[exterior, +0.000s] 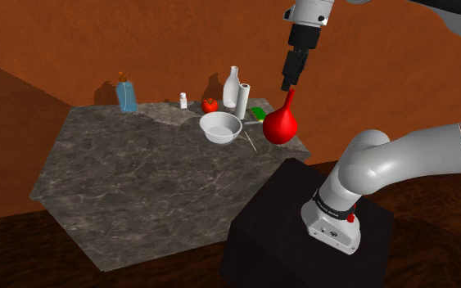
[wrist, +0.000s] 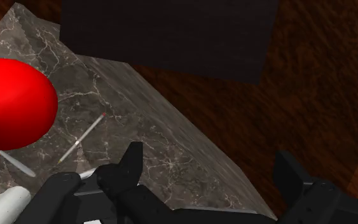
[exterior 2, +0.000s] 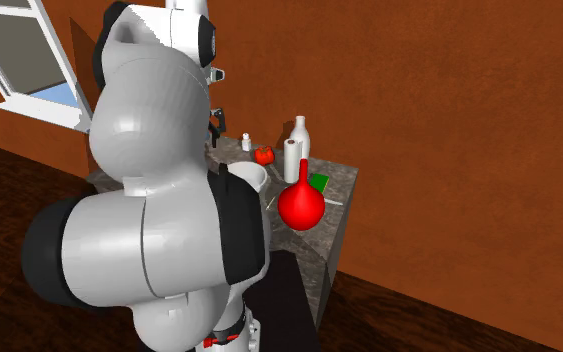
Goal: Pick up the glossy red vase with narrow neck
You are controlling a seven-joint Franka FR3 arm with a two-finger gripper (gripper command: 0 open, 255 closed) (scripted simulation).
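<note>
Shoulder view: the end effector (exterior: 288,84) hangs high up and well off to the side of the tilted neck of the red vase (exterior: 280,125), which is at the tabletop (exterior: 138,180) corner nearest the stand. Its fingers are spread wide apart, gripping nothing.

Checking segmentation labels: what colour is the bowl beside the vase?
White; the bowl shows best in the shoulder view.

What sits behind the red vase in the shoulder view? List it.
A green object, partly covered by the red vase, then a white cylinder and white bottle. Its rest is hidden.
</note>
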